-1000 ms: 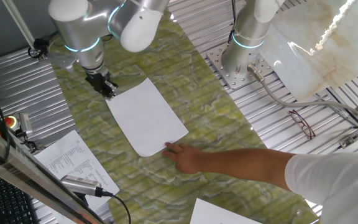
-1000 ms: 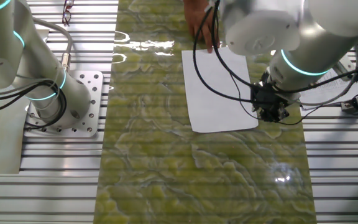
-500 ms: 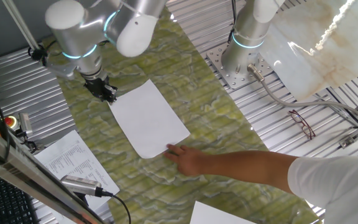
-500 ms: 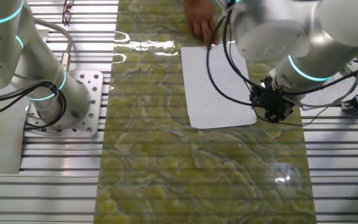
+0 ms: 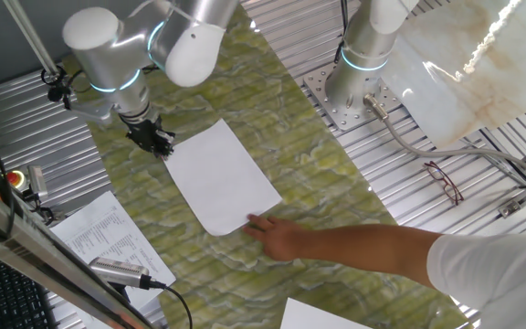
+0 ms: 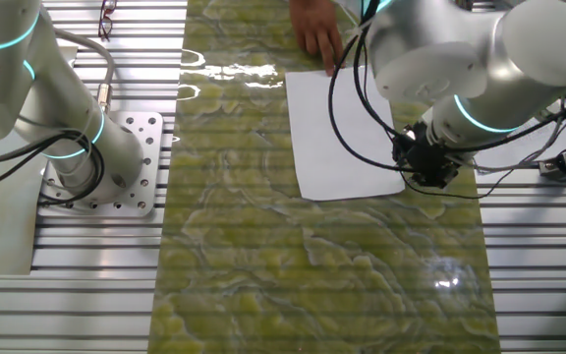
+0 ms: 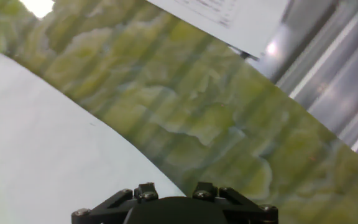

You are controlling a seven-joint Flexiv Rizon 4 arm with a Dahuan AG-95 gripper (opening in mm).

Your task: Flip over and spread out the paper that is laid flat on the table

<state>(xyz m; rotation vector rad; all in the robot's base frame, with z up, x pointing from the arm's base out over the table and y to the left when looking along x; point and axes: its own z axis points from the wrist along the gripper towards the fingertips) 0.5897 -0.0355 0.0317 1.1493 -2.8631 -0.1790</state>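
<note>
- The paper (image 5: 222,178) lay flat on the table (image 5: 309,155), a person's hand (image 5: 277,236) touching its near edge.
- The gripper (image 5: 156,140) sat at the far-left corner; jaw state could not be told.
- Judged step: getting hold of that corner; next, lift and fold it over.

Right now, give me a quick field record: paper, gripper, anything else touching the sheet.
paper: white sheet lying flat on the green table
gripper: low at the sheet's corner; open or shut cannot be told
contact: not clear whether the gripper touches the paper
person's hand: at the opposite short edge of the sheet
nearby: printed sheet off the table's side
</note>
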